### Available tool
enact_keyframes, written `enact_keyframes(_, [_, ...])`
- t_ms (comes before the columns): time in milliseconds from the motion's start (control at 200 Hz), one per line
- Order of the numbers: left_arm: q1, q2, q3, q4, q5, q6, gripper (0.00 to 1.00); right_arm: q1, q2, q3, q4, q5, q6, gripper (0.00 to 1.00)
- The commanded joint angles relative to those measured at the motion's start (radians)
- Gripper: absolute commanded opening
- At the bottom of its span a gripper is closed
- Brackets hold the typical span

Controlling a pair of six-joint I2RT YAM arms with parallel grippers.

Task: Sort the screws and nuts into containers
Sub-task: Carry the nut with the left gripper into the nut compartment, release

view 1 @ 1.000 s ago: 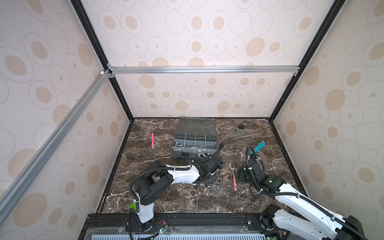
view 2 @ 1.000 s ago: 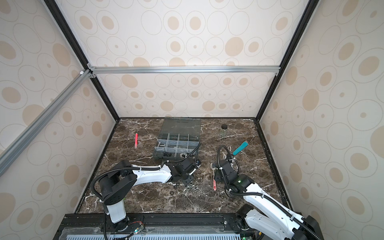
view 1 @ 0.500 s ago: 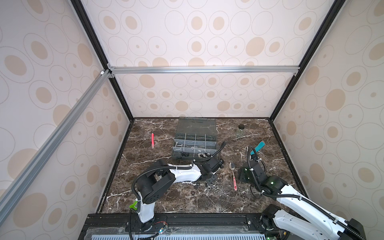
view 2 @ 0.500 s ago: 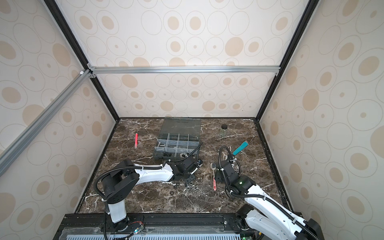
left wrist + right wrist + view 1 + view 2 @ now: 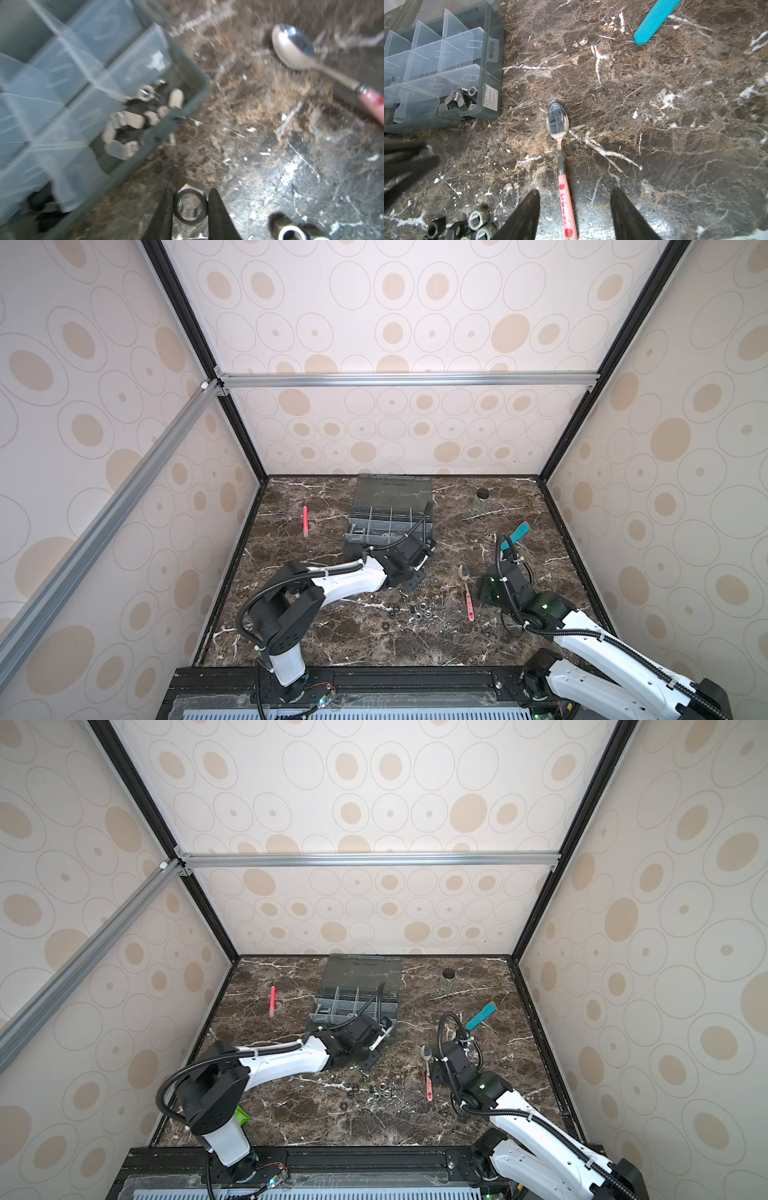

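Carrying to the box is the step in hand: the left end effector is closed narrow on a nut, low over the bench just beside the box. Next, I think, it must bring the nut over and drop it in the box with its own kind. The right end effector hangs half wide and empty above the spoon. More nuts lie loose nearby. The left wrist view is blurry, but the nut is off the bench.
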Motion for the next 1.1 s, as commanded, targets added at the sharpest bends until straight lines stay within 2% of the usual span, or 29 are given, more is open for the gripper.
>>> enact_keyframes(0, [0.106, -0.069, 0.035, 0.019, 0.022, -0.013, 0.21, -0.006, -0.009, -0.014, -0.009, 0.021, 0.018, 0.58])
enact_keyframes(185, [0.273, -0.026, 0.080, 0.055, 0.091, -0.051, 0.21, -0.005, 0.006, -0.006, -0.003, 0.018, 0.018, 0.58])
enact_keyframes(370, [0.359, 0.095, 0.177, 0.063, 0.130, -0.076, 0.21, -0.006, 0.004, -0.001, -0.010, 0.012, 0.019, 0.58])
enact_keyframes(655, [0.399, 0.207, 0.261, 0.066, 0.165, -0.085, 0.22, -0.006, -0.014, 0.010, -0.036, 0.026, 0.021, 0.58])
enact_keyframes(700, [0.402, 0.211, 0.261, 0.067, 0.170, -0.090, 0.25, -0.006, -0.013, 0.010, -0.038, 0.028, 0.021, 0.58])
enact_keyframes(835, [0.403, 0.196, 0.237, 0.086, 0.176, -0.108, 0.44, -0.006, -0.015, 0.012, -0.044, 0.030, 0.021, 0.58])
enact_keyframes(1095, [0.405, 0.105, 0.157, 0.121, 0.178, -0.128, 0.46, -0.006, -0.028, 0.000, -0.049, 0.026, 0.031, 0.58])
